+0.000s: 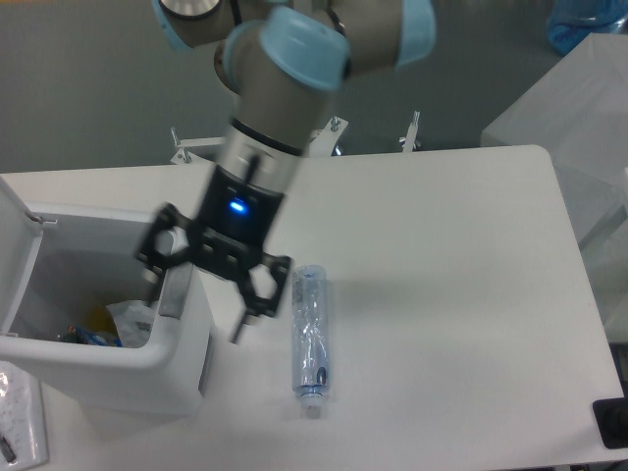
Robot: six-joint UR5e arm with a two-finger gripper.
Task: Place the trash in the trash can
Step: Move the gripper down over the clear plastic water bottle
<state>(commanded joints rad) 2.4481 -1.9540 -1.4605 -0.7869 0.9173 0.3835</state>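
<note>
The crushed clear bluish bottle [310, 331] lies lengthwise on the white table, cap toward the front edge. The crumpled clear-white wrapper [130, 321] rests inside the white trash can [182, 358] at the left, whose lid stands open at the far left. My gripper [197, 301] hangs open and empty over the can's right rim, its black fingers [259, 294] spread wide, one close to the bottle's left side. It is blurred by motion.
A flat clear item [18, 420] lies at the front left corner by the can. Coloured scraps [86, 335] sit in the can's bottom. A white box [569, 88] stands off the table's right side, and a black object [613, 422] sits at the lower right.
</note>
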